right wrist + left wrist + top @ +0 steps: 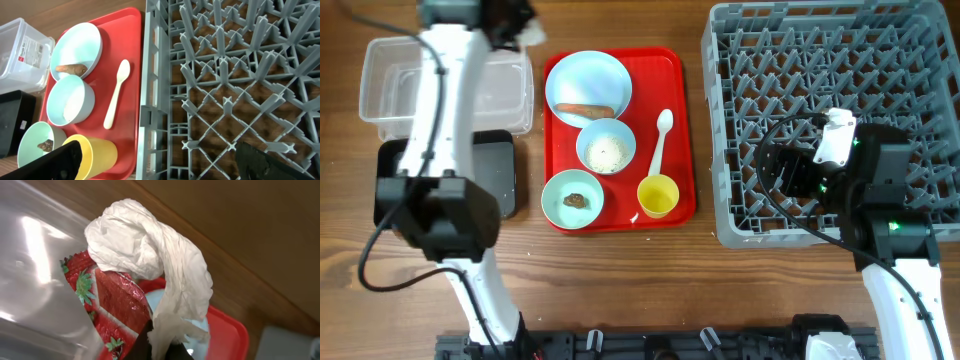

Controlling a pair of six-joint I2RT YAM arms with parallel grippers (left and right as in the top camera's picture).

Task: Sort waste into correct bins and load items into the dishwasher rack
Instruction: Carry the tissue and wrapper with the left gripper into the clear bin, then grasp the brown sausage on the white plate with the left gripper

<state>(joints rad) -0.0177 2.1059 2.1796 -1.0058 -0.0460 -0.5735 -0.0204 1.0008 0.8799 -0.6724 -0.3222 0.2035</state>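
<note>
Crumpled white wrapper [150,245] and red wrapper [117,297] are pinched in the left gripper [156,347], over the far right corner of the clear tub [380,95]. Right gripper [167,162] hovers, fingers wide, over the near left of the rack [920,40]. Plate [590,75], blue bowl [625,135], green bowl [555,190], cup [658,196] and spoon [660,140] sit on the red tray [682,120] between tub and rack.

You have bright, even light from above, with soft shadows. In your left wrist view glare streaks the tub [30,280] and the close wrapper [145,240] is slightly blurred. Overhead is sharp except for the blurred left gripper.
</note>
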